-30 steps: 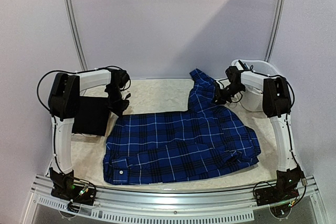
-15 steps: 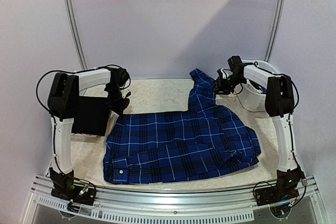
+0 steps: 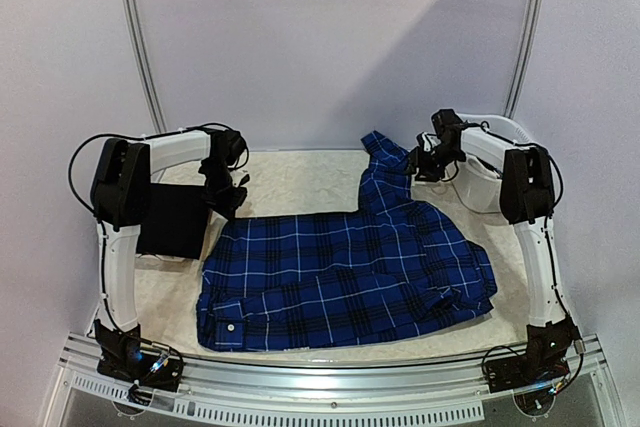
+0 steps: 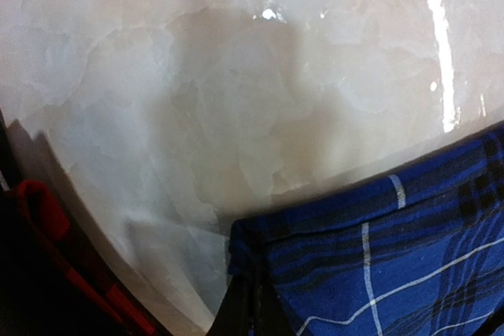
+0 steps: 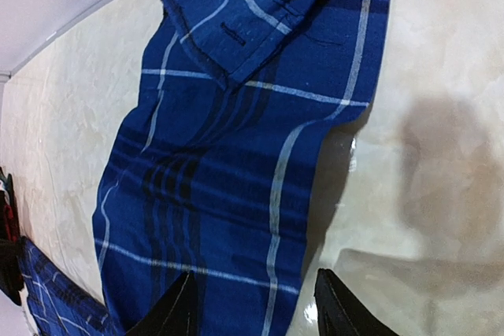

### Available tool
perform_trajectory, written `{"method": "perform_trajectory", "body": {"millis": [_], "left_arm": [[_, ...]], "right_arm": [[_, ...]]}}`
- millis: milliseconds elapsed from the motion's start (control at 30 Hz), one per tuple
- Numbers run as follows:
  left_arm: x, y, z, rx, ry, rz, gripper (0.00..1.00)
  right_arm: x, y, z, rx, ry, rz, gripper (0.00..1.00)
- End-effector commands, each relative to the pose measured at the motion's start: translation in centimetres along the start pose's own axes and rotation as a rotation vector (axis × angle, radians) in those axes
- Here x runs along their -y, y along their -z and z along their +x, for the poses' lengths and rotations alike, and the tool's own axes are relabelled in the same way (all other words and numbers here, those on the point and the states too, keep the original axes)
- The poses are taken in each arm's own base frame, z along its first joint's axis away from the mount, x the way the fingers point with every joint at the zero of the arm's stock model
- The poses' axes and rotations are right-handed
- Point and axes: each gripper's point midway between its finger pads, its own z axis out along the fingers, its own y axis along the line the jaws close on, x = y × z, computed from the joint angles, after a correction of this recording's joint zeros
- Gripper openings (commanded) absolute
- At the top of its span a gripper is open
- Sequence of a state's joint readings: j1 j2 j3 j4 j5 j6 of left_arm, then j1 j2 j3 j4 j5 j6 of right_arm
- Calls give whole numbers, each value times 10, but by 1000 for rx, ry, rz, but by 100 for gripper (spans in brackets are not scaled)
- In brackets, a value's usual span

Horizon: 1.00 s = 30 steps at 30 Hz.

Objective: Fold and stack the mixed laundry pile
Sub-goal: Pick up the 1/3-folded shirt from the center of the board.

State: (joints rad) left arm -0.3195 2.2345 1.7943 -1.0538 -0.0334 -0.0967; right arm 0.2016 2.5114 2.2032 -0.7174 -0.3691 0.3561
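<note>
Two only partly showing: black garment (image 3: pixel 172 225), white basket (image 3: pixel 484 189).
Left gripper (image 3: pixel 228 201): clamping shut on corner of blue plaid shirt (image 3: pixel 340 277).
Right gripper (image 5: pixel 256 308): hanging open above its sleeve (image 5: pixel 236 155).

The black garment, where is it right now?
In the top view the folded black garment lies on the left side of the table, just left of the spread blue plaid shirt.

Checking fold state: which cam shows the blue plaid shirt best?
Top external: the whole blue plaid shirt lies spread on the table, one sleeve stretched toward the back right. Left wrist shows only a corner; right wrist only the sleeve and cuff, close up.
</note>
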Motion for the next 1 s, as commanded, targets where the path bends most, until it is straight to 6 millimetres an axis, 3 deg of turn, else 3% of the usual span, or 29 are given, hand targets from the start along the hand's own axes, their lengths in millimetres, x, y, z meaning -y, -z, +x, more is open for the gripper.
{"method": "perform_trajectory", "body": {"millis": [0,233,400,567,767,967], "left_arm": [[-1,14,-6,35,-7,16,0],[1,9,-5,21,-15,26,0],[-1,8,-5,21,-18,26,0],[2,10,-10,35,-14,53,0],[2,16,-17,58,-10,59,0],[3,24,-22,90,4,66,0]], "right_arm": [[3,-23,-4,9,-16,-52,49],[1,-40,-5,6,-11,-105,32],[-7,-38,-18,51,13,-136,1],[-37,-11,-53,159,80,-208,0],[-68,37,-92,312,172,-244,0],[-76,54,-85,289,243,-240,0]]}}
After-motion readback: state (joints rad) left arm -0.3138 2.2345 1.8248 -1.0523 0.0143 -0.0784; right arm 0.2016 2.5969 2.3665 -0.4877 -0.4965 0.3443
